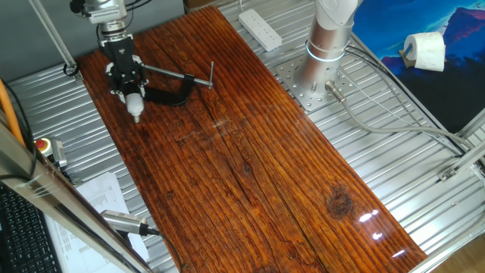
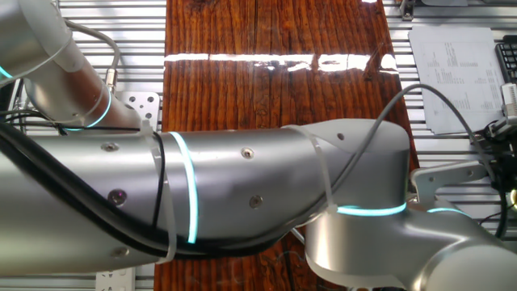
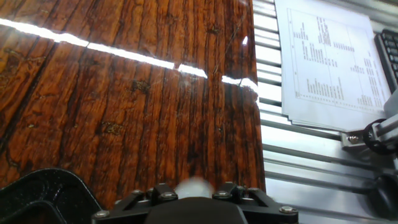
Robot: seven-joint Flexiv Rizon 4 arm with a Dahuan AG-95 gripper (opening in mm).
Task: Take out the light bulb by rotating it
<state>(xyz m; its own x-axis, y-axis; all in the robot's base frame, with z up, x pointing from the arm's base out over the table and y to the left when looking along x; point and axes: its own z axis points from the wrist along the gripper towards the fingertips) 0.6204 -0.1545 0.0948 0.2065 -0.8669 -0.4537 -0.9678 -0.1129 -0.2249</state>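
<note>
In one fixed view my gripper [image 1: 130,92] hangs over the far left of the wooden board, shut on the light bulb [image 1: 135,106]. The bulb is small and white, and its grey base points down toward the wood. In the hand view the light bulb [image 3: 194,185] is a white blur between the black jaws of my gripper [image 3: 194,191]. The black C-clamp [image 1: 173,92] lies on the board just right of the gripper, its steel bar [image 1: 182,74] running to the right. The arm hides the bulb in the other fixed view.
The clamp's black body [image 3: 43,194] sits at the lower left of the hand view. A sheet of paper [image 3: 329,62] lies on the metal slats past the board's edge. A white power strip [image 1: 260,29] and the arm's base [image 1: 322,57] stand at the far side.
</note>
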